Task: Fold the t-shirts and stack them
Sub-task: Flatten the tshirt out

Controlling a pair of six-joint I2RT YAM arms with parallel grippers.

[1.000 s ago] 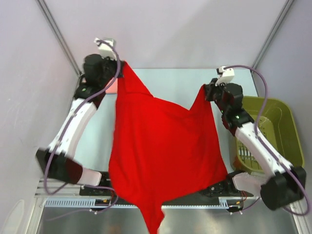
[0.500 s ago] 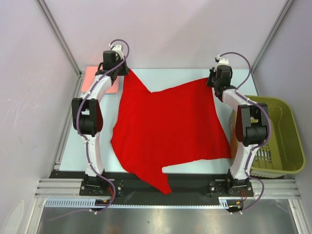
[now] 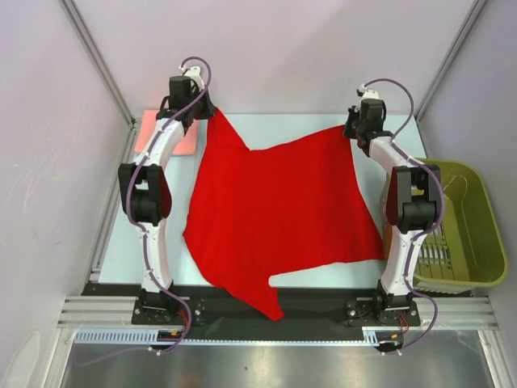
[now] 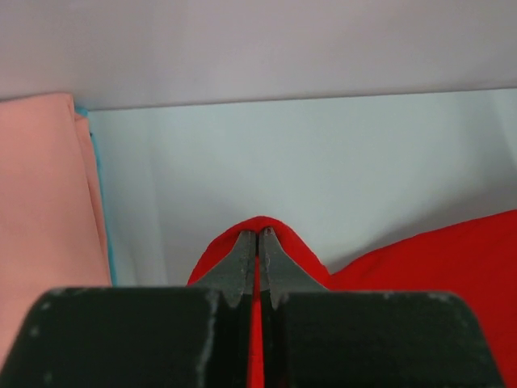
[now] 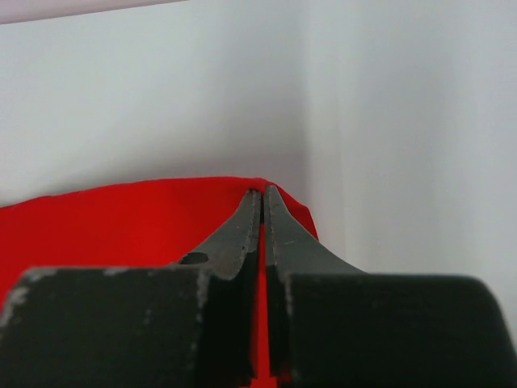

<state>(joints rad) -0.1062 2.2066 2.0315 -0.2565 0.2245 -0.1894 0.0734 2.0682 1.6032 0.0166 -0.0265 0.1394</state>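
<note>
The bright red t-shirt (image 3: 279, 214) lies spread over the table, one tail hanging past the near edge. My left gripper (image 3: 212, 113) is shut on its far left corner (image 4: 258, 225), pinching the cloth between the fingertips. At the far right, my right gripper (image 3: 352, 129) is shut on the other far corner (image 5: 260, 187), close to the back wall. A folded salmon-pink t-shirt (image 3: 166, 133) with a thin light-blue edge (image 4: 101, 194) lies flat at the far left corner, beside the left gripper.
An olive-green plastic basket (image 3: 468, 222) stands at the right edge of the table, next to the right arm. The back wall (image 3: 283, 56) rises just behind both grippers. Bare table (image 3: 287, 129) shows between the two held corners.
Both arms have stretched out to the far edge, pulling the red t-shirt from hanging in the air down flat onto the table. Over the last half second they barely moved.
</note>
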